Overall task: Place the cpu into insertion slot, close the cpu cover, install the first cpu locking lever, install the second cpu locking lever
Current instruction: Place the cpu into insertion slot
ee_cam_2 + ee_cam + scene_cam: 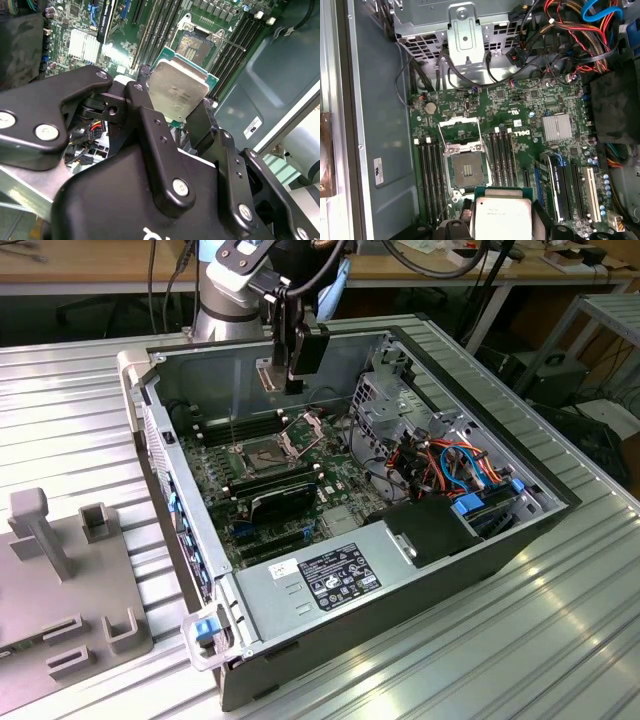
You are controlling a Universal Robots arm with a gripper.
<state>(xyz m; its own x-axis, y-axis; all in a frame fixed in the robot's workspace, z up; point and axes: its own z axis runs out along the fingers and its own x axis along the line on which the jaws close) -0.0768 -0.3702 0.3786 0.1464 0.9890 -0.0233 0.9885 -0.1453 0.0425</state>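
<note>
An open computer case lies on its side on a ribbed metal tabletop, with the green motherboard facing up inside it. The robot arm reaches down over the far part of the case. Its black pincer is clamped on the cpu, with a finger pressed against each of two opposite edges. The chip's flat silvery-tan top faces the second wrist view. The cpu hangs in the air above the board, near the socket but not seated in it. In the first wrist view the insertion slot is bare, a dark square inside a silver rim, with long black memory slots on both sides. The cpu cover, a thin metal frame, is swung open off the slot at its hinged edge, and thin wire locking levers run alongside it. A labelled power supply fills the near end of the case, and coloured cables bunch toward the exterior view's right. A grey fixture block sits on the tabletop at the exterior view's left, well apart from the case.
</note>
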